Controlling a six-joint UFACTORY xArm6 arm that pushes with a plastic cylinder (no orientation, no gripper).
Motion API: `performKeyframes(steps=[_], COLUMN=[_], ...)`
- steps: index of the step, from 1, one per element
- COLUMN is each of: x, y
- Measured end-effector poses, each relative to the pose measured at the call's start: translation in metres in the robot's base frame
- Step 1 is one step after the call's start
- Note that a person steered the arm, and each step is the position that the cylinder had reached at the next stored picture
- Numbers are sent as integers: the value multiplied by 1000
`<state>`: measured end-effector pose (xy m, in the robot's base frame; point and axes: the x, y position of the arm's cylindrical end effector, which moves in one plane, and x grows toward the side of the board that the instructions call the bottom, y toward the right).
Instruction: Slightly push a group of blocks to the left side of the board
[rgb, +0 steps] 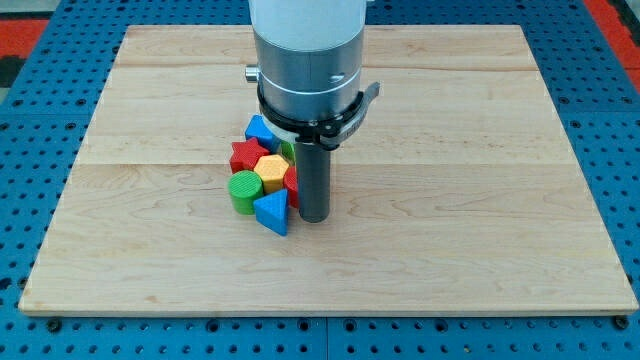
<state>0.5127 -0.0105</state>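
A tight cluster of blocks sits near the middle of the wooden board (450, 200). It holds a blue block (260, 130) at the top, a red star (246, 155), a yellow hexagon (271, 173), a green cylinder (243, 192) and a blue triangle (272, 211) at the bottom. A red block (291, 180) and a bit of a green block (287, 150) show beside the rod. My tip (314, 218) stands at the cluster's right edge, just right of the blue triangle and touching or nearly touching the red block. The arm hides the blocks behind it.
The arm's grey body (308, 50) hangs over the board's upper middle. A blue perforated table (30, 150) surrounds the board on all sides.
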Motion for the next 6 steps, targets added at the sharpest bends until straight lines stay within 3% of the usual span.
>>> performKeyframes(steps=[3,4,6], x=[-2,-23,-64], y=[2,35,-20])
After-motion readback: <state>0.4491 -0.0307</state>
